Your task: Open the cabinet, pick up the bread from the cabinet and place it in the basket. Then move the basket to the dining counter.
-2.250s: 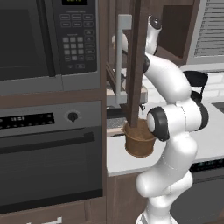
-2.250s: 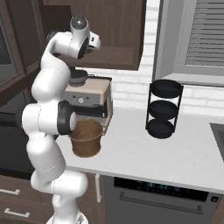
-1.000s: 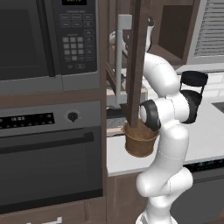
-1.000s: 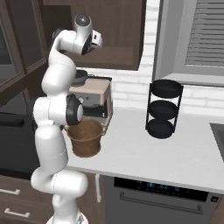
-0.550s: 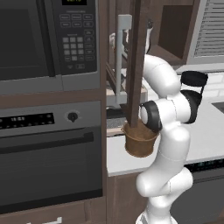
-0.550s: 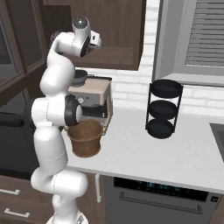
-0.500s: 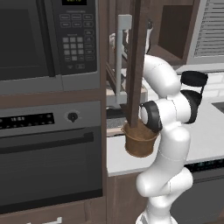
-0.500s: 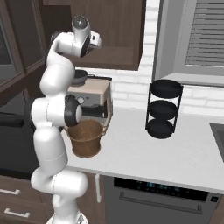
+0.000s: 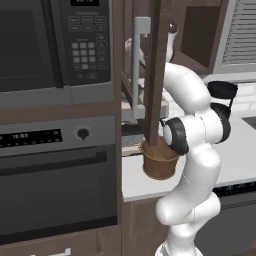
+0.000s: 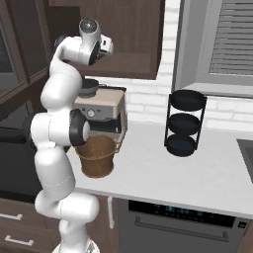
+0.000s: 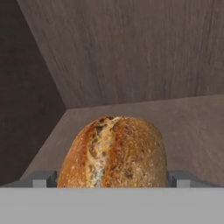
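The bread (image 11: 114,153), a golden-brown crusty bun, lies close in front of the hand on the floor of the dark wooden cabinet (image 11: 131,52). My gripper (image 11: 113,179) is open, and its grey fingertips (image 11: 43,178) stand on either side of the bun. The cabinet door (image 9: 155,70) hangs open, edge-on, with its silver handle (image 9: 141,50). My arm reaches up into the cabinet (image 10: 123,34). The brown basket (image 9: 160,160) (image 10: 99,155) sits on the white worktop below, by my elbow. The dining counter is out of view.
A coffee machine (image 10: 101,111) stands behind the basket. A black tiered stand (image 10: 185,123) is on the worktop (image 10: 173,173) to the right, under a shuttered window. The black microwave (image 9: 55,45) and oven (image 9: 55,180) fill the wall left of the cabinet.
About two seconds ago the arm swung its elbow in toward the cabinet. Over the last second it has hardly moved, and the jaws have stayed open.
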